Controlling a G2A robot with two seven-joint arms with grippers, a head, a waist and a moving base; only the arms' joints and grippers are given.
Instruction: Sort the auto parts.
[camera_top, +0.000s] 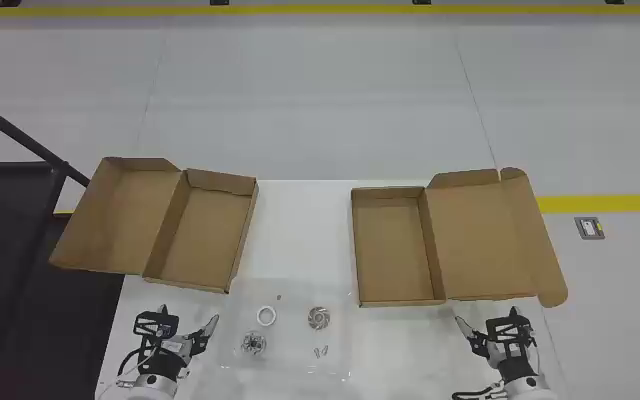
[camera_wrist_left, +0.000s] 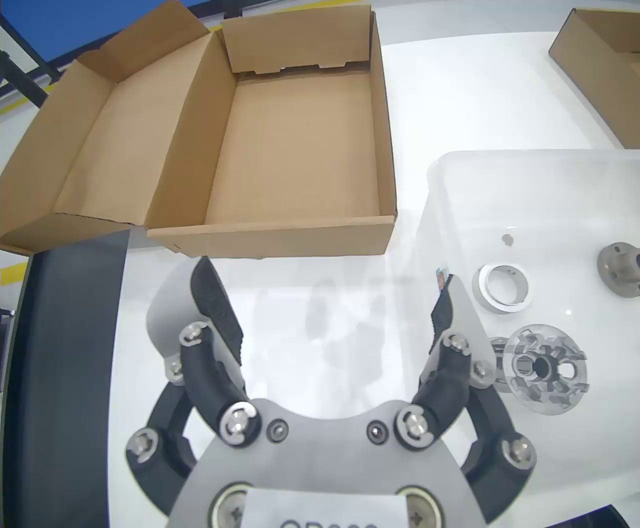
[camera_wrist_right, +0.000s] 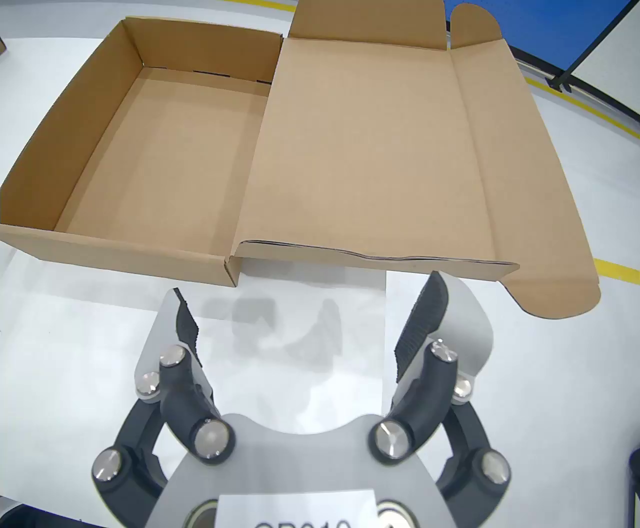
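While no part has yet been lifted, the stock and its hazards are entered as follows.

Item 1. Left gripper (camera_wrist_left: 325, 280): fingers spread wide, nothing held; positioned well above the white table (camera_wrist_left: 450, 75), just beside the clear plastic tray (camera_wrist_left: 550, 200).

Item 2. Right gripper (camera_wrist_right: 307, 287): fingers likewise spread and empty; positioned in front of the right-hand open brown cardboard box (camera_wrist_right: 115, 255), well apart from the tray.

Item 3. Auto parts (camera_top: 253, 345), all lying in the tray between the two boxes: one pale metal ring (camera_wrist_left: 502, 289); one slotted grey metal disc (camera_wrist_left: 545, 370), nearest the left gripper; one flanged grey metal hub (camera_wrist_left: 620, 267); a few tiny fasteners (camera_top: 320, 351).

Item 4. Left-hand open brown cardboard box (camera_wrist_left: 280, 242): no part is seen inside; the same is noted of the right-hand box.

Hazards, as judged:
- The tray wall is transparent and may be clipped by a finger on entry; the tray, probably light, would then be pushed or tipped and the parts scattered.
- The ring, if pinched off-centre, may be squirted out or set rolling.
- The fasteners may be too small for the pads and be dropped in transit.
- Similar grey parts may be assigned to the wrong box, since no sorting rule is shown.
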